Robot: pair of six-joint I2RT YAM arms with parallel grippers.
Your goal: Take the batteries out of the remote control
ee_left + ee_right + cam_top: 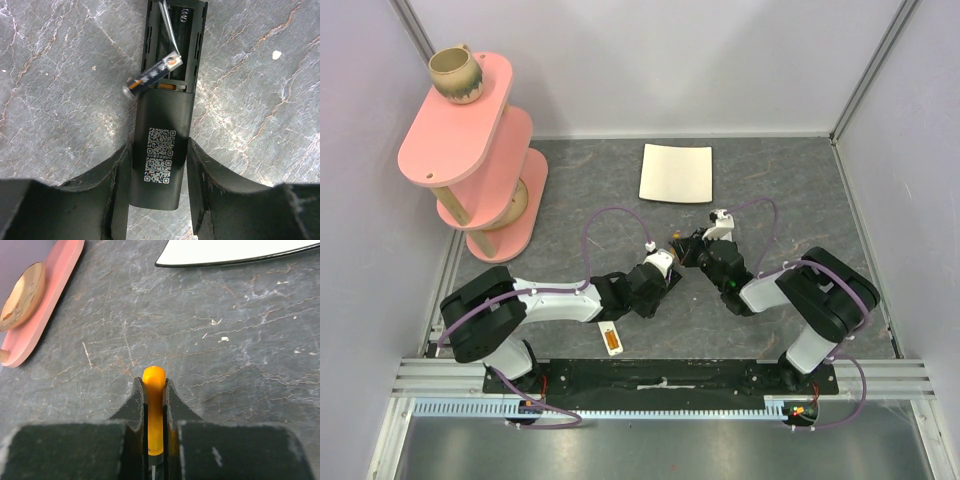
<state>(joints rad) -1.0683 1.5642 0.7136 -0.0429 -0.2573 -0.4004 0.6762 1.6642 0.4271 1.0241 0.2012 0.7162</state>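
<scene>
Partway: left gripper (160,147) is clamping the remote control (160,115) by its sides, flat on the table (60,75), cover off and bay (186,45) exposed. Right gripper (154,382) is pinching an orange tool (154,415) tight; the thin metal tip (170,27) reaching into the bay is likely its end. One of the batteries (152,75) is tipping out, slanted across the bay's left wall, not clear yet. Orange glint (167,86) is showing at the bay's near end, can't tell if it's a second cell

The table (240,365) looks matt, veined stone; the plate (225,250) smooth.
</scene>
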